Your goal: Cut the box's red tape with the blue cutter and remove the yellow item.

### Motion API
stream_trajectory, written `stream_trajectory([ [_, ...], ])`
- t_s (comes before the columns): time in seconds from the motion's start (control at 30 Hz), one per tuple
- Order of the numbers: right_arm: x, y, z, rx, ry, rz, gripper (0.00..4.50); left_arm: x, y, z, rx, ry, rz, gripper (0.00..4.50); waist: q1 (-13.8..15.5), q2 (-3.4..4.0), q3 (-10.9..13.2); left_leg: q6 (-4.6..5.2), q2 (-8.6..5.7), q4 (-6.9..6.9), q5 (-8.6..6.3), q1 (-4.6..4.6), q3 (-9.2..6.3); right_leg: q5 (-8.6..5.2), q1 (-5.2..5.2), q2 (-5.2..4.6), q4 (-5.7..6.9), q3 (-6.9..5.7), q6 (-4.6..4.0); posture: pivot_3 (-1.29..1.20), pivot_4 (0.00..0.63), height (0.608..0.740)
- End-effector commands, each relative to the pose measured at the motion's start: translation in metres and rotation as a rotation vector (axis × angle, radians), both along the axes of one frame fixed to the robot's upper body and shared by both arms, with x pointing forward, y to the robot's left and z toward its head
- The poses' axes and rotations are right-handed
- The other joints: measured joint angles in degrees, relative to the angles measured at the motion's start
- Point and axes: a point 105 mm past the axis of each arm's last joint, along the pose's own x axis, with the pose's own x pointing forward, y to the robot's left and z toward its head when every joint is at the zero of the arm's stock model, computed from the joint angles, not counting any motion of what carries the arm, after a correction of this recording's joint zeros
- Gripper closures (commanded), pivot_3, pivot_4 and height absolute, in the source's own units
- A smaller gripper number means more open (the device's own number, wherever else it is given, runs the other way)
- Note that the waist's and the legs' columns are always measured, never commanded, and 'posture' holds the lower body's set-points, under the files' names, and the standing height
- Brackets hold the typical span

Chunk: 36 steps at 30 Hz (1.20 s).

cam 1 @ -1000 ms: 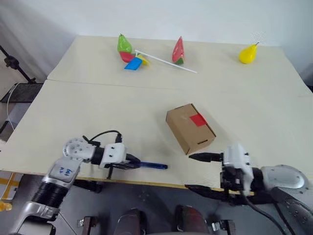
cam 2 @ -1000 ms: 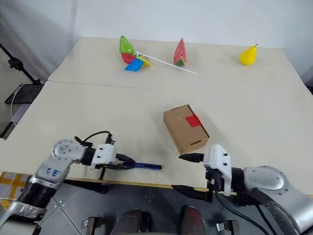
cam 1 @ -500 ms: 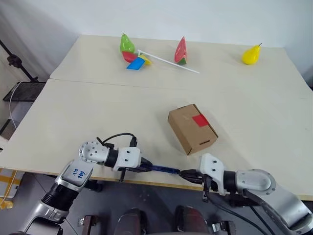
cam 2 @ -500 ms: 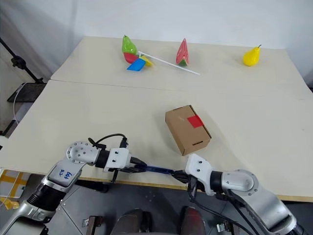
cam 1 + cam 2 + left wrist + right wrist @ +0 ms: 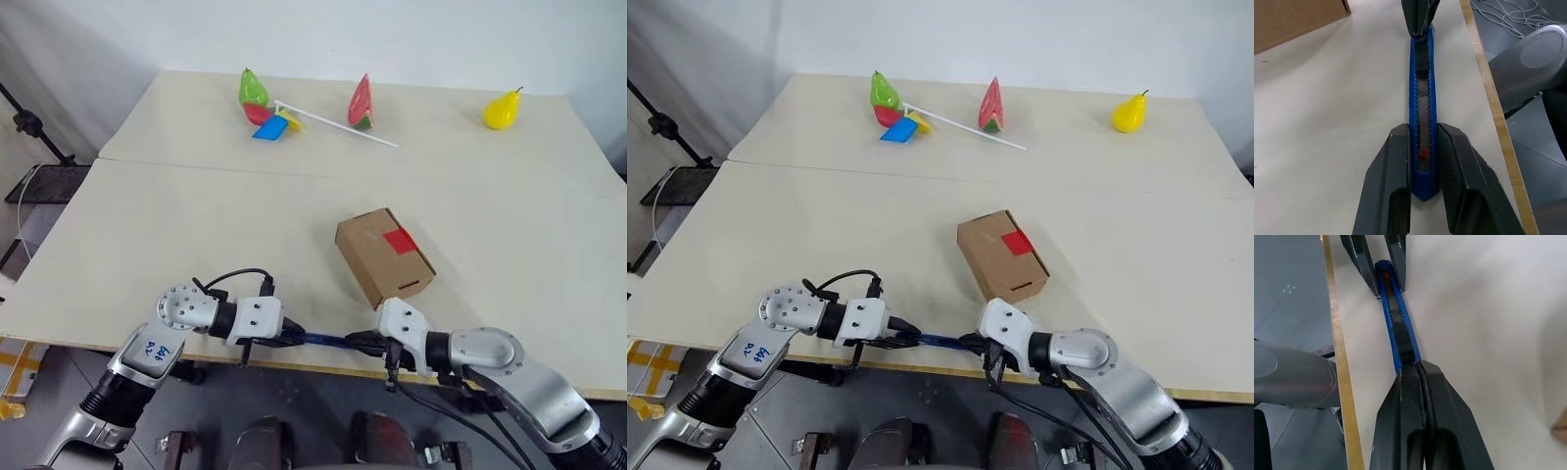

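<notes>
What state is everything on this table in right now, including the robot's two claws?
Brown cardboard box: closed, lying on the table.
Red tape patch: uncut, across the box's top.
Slim dark-blue cutter: level near the table's front edge, gripped at one end.
Left gripper: jaws clamped on the cutter's butt end.
Right gripper: jaws shut, tips against the cutter's slider.

L arm reaches in from the robot's left, wrist bent inward, left gripper (image 5: 290, 335) pointing toward the right one, fingers (image 5: 1396, 196) clamped either side of the blue cutter (image 5: 1422, 117) at its butt end. R arm comes in from the robot's right, forearm angled inward, right gripper (image 5: 361, 343) facing the L one; its fingers (image 5: 1422, 416) pressed together, pressing on the cutter's slider. Both grippers just beside the cutter's ends, facing each other along it.
</notes>
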Motion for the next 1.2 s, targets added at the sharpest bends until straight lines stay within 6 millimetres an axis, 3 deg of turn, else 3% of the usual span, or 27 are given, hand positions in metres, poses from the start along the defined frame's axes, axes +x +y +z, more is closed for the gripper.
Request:
stream_trajectory([
  [0.03,-0.002,0.005,-0.017,-0.031,0.048,0.007,4.45,-0.008,-0.001,-0.015,0.041,0.047,-0.005,4.06,0.0,-0.01,0.0,0.00,0.00,0.00,0.00,0.03,0.00,0.00,0.02,0.00,0.01,0.00,0.00,0.00,0.150,0.740],
  [0.3,-0.003,0.017,-0.019,-0.018,0.047,0.027,4.45,-0.010,-0.003,-0.015,0.035,0.052,-0.003,4.06,0.0,0.00,-0.1,-0.05,0.02,0.00,-0.03,0.03,-0.02,0.00,0.01,0.01,0.07,-0.03,0.00,0.00,0.150,0.740],
  [0.7,0.004,-0.001,0.001,0.030,-0.015,-0.001,4.45,-0.015,-0.005,-0.014,0.037,0.082,-0.039,4.06,0.1,0.00,-0.1,-0.02,0.01,-0.01,-0.08,0.00,-0.02,0.00,-0.01,0.02,0.03,-0.05,0.00,0.00,0.150,0.740],
  [0.87,0.001,-0.011,0.003,0.037,-0.023,-0.001,4.50,-0.018,-0.010,-0.012,0.008,0.115,-0.021,2.84,0.0,0.00,0.0,0.00,0.01,-0.01,-0.12,-0.01,0.00,0.00,-0.01,0.04,0.02,-0.07,0.00,0.00,0.150,0.740],
  [1.07,-0.002,-0.020,0.006,0.054,-0.008,-0.012,4.50,-0.016,-0.012,-0.013,-0.014,0.128,0.003,1.01,0.1,0.00,0.0,0.00,0.02,-0.01,-0.12,-0.01,0.02,0.00,-0.01,0.04,0.00,-0.05,0.00,0.00,0.150,0.740],
  [1.2,-0.006,-0.016,0.009,0.079,-0.002,0.009,4.50,-0.019,-0.013,-0.017,-0.002,0.187,0.014,1.01,0.1,0.00,0.0,0.00,0.04,-0.01,-0.12,0.00,0.03,0.00,-0.02,0.05,0.00,-0.05,0.00,0.00,0.150,0.740],
])
